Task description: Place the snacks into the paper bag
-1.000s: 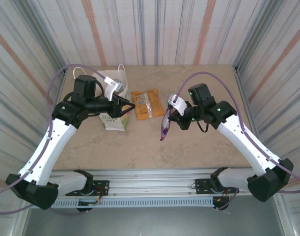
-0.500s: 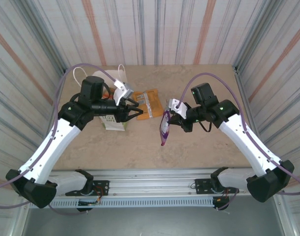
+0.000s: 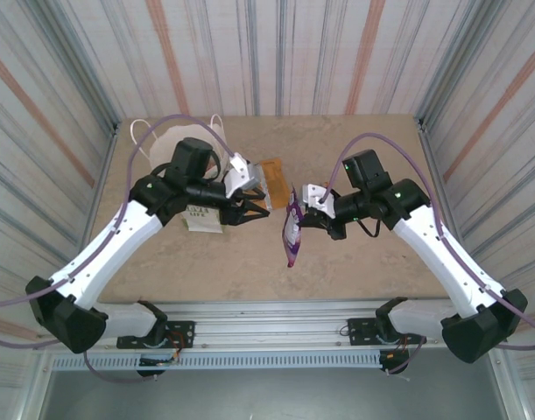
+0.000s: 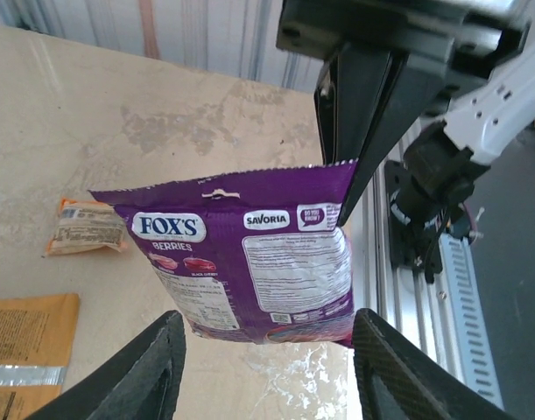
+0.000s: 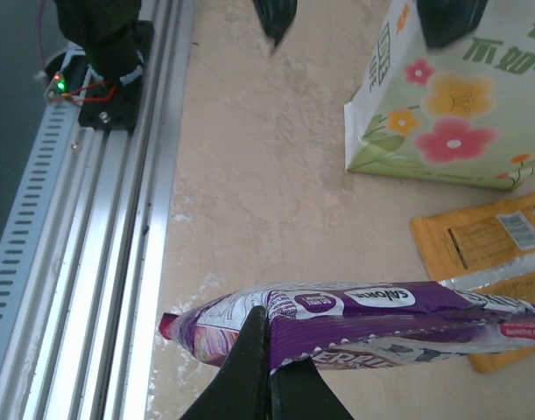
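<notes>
**Purple packet pinched by the right gripper, hanging in front of the open left one**

The right gripper [image 5: 269, 346] is clamped tight on the purple packet [image 4: 249, 254]. Its two black fingers are pressed together on one corner of the packet's crimped top edge. The packet hangs below those fingers, clear of the table [image 3: 355, 271], with its broad face turned toward the left gripper [image 3: 253, 213].

The left gripper is released and holds nothing, its fingers [image 4: 149, 372] spread wide. In the left wrist view the packet hangs straight ahead, framed between the two fingers. The overhead view shows a small gap between the fingertips and the packet.

The packet is glossy purple with a serrated top seam and a small hang hole. It reads "FOX'S" in a white-bordered logo, with "BERRIES" under it and "SAVORIA" beside it. A white panel of fine print sits lower down.

The paper bag [image 5: 442, 131] stands upright just behind the left gripper's fingers, on the side away from the packet. It is white, printed with pink and yellow flowers and green lettering.

An orange packet [image 5: 486, 241] lies flat on the table near the hanging purple one. A small orange packet [image 4: 85, 226] lies farther off.
</notes>
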You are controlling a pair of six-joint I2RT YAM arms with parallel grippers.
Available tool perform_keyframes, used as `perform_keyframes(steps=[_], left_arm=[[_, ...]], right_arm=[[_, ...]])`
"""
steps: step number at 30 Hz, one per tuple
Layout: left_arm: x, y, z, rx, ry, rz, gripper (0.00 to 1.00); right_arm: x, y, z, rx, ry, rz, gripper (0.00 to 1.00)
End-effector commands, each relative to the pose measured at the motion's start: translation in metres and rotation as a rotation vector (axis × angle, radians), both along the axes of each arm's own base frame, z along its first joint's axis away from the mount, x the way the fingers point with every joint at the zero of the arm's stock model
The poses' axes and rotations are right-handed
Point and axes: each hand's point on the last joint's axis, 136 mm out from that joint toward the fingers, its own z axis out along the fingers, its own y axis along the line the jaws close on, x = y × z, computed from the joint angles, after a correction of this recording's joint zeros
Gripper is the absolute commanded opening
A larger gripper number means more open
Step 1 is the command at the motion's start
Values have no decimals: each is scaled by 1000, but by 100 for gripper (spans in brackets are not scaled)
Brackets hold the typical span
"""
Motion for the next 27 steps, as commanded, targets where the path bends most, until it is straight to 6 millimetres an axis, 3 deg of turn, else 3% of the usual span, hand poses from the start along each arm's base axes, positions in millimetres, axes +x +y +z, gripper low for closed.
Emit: perform_keyframes(steps=[1,16,21,27], left_arm=[[-5,-6,-1,38,-99,-73,56],[-12,-24,-5,25,-316,-254,62],[-24,-30,-13,4,-337,-401,62],[-23,-39,-27,63,-338,-466,62]], right_arm=[[-13,1,11,37,-58,77,0],[-30,0,-2,-58,-60,165,0],[-36,0,-7,-110,-69,194,0],[-40,-2,-11,-160,-83,215,0]])
